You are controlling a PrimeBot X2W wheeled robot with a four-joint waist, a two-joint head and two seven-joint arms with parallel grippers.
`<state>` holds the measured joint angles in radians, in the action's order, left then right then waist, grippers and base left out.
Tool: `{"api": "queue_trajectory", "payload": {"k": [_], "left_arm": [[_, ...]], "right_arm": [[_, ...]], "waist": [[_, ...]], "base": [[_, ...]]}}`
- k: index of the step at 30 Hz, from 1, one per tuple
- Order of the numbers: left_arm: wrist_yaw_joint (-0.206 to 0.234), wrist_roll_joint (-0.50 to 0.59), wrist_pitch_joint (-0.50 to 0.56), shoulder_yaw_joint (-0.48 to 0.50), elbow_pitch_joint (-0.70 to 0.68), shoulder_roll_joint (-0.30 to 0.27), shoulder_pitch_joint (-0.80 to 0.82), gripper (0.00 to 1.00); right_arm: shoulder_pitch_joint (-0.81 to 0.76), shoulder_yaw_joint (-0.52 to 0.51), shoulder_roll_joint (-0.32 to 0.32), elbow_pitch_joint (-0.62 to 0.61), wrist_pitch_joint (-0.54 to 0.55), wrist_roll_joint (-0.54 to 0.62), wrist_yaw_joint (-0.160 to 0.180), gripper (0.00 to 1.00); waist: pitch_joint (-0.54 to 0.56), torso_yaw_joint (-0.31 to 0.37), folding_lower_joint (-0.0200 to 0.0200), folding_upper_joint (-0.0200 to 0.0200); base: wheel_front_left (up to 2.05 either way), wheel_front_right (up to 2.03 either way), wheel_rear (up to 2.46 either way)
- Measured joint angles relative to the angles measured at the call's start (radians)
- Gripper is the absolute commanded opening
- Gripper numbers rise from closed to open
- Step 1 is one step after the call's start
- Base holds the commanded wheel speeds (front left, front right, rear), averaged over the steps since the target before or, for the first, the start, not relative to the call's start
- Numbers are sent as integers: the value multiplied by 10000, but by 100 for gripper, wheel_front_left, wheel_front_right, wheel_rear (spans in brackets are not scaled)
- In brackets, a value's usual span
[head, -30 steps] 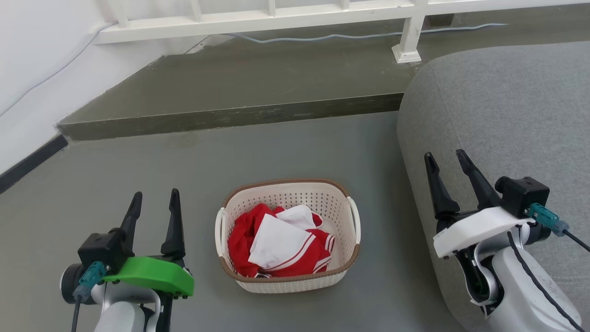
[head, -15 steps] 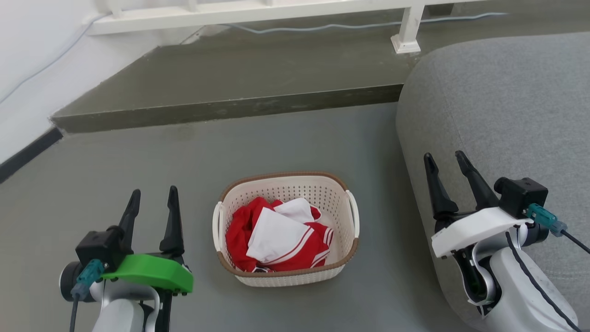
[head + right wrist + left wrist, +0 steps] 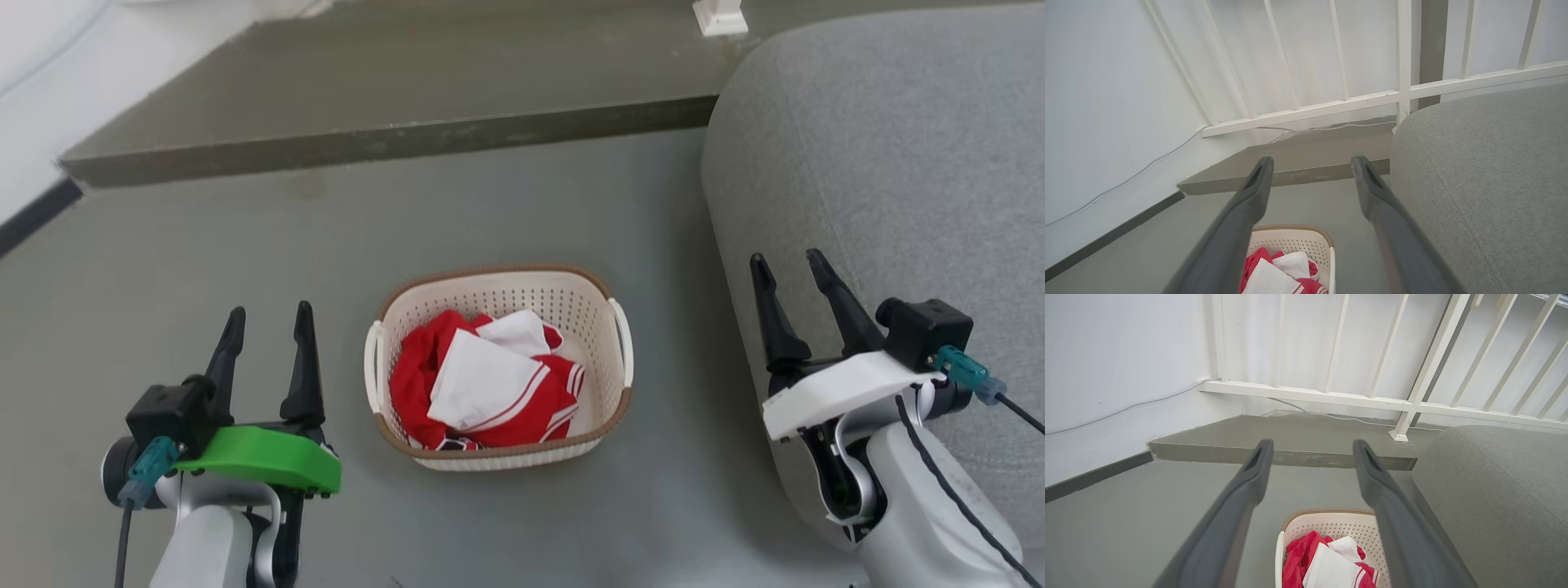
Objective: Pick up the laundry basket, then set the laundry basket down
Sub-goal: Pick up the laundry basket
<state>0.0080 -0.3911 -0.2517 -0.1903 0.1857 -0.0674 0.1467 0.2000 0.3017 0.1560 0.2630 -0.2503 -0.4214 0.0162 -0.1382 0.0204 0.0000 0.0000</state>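
The laundry basket (image 3: 506, 296) is cream-white and perforated with a brown rim, standing on the grey floor in the middle of the head view with red and white clothes (image 3: 482, 384) inside. My left gripper (image 3: 267, 314) hangs open to the basket's left, apart from its white loop handle (image 3: 373, 366). My right gripper (image 3: 790, 264) is open to the right of the basket, in front of the sofa. The basket (image 3: 1331, 526) shows low between the left fingers in the left wrist view, and the basket (image 3: 1294, 241) sits at the bottom of the right wrist view.
A grey sofa (image 3: 882, 147) fills the right side, close to the right arm. A raised floor step (image 3: 384, 143) runs across behind the basket. A white railing (image 3: 1412, 404) and a cable (image 3: 1331, 416) lie beyond it. A white wall (image 3: 1106, 375) stands at the left.
The head camera has tilted down, so the basket, step and railing have slid up the picture. Both grippers stay open and keep their places beside the basket.
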Motion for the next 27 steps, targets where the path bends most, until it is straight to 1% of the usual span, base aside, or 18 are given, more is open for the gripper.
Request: {"api": "queue_trajectory", "payload": {"k": [12, 19, 23, 27], "left_arm": [[-81, 176, 0, 82, -27, 56, 678, 100], [-96, 278, -2, 113, 107, 52, 1221, 100], [-167, 322, -2, 121, 211, 48, 1511, 100], [-169, 382, -2, 128, 334, 35, 1825, 100]], "right_arm": [[670, -142, -44, -67, -2, 17, -71, 100], [1172, -207, -90, 86, -2, 35, -75, 100], [1445, -228, -128, 190, -4, 92, -165, 100], [1736, -221, -176, 291, -4, 119, -178, 100]], "waist": [[-1214, 99, 0, 0], [-2100, 141, 0, 0], [-2551, 149, 0, 0], [-2995, 153, 0, 0]], "base": [[0, 0, 0], [0, 0, 0], [0, 0, 0], [0, 0, 0]]}}
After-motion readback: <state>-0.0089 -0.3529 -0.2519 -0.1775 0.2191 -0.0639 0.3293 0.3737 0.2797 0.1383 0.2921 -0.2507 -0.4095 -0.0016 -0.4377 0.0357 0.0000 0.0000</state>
